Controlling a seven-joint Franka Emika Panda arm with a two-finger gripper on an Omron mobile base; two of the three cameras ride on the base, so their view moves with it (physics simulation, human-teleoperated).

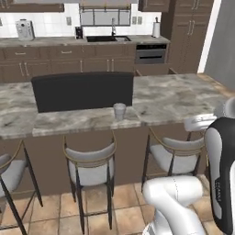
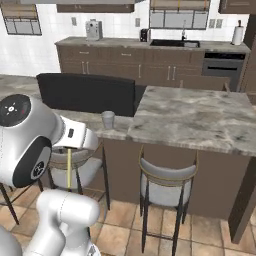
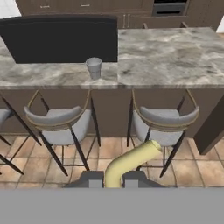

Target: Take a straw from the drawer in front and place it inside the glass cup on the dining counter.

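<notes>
Gripper (image 3: 114, 180) fingers pinch thin yellowish straw (image 3: 131, 161) between them. Small translucent tapered glass cup (image 3: 93, 68) upright on veined marble dining counter (image 3: 175, 57).

arm (image 1: 179, 202): glossy white rounded shell links, bulbous at the elbows. dark grey to black joint sections between links; one tall black band (image 1: 221, 174) carries faint vertical grey lettering, too small to read. round black end cap (image 2: 16, 110) on a white joint, with small red and pale marks. gripper (image 3: 113, 180): two small dark grey finger tips.
</notes>
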